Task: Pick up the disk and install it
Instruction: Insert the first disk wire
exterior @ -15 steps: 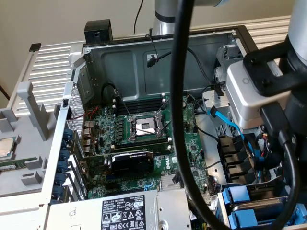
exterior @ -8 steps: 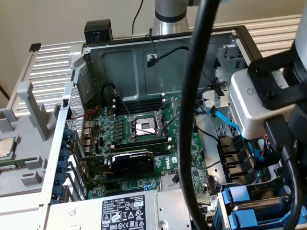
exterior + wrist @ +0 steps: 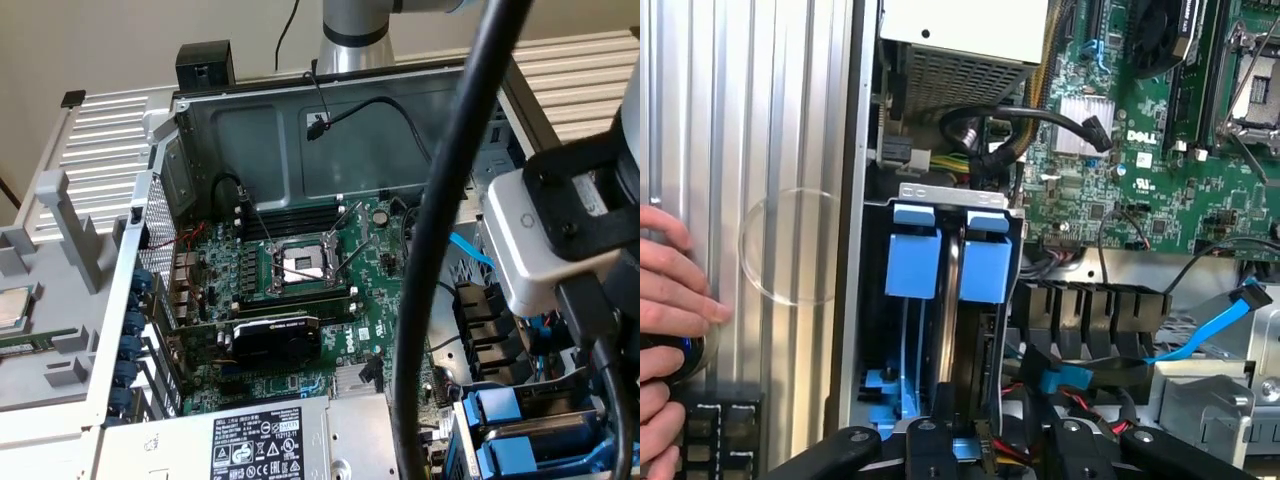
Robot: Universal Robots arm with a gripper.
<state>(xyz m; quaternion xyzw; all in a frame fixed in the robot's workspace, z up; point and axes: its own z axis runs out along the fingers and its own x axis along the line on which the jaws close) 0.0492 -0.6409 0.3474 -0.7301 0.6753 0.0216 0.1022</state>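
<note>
Two bright blue drive carriers (image 3: 912,262) (image 3: 986,268) stand side by side in the metal drive bay (image 3: 958,192) of the open computer case. A shiny metal edge (image 3: 966,335) runs down between them. I cannot tell which of the two holds the disk. My gripper (image 3: 1000,452) hovers over the near end of this bay. Its black fingers (image 3: 930,442) stand apart, and only bay parts and wires show between them. In the exterior view the same blue carriers (image 3: 500,412) sit at the lower right, under the arm's wrist block (image 3: 545,235).
The motherboard (image 3: 300,270) fills the case floor, with the power supply (image 3: 260,440) at the front. Black cables (image 3: 1040,125) and a blue flat cable (image 3: 1210,335) lie beside the bay. A person's hand (image 3: 670,290) rests on a mouse on the ribbed surface outside the case wall.
</note>
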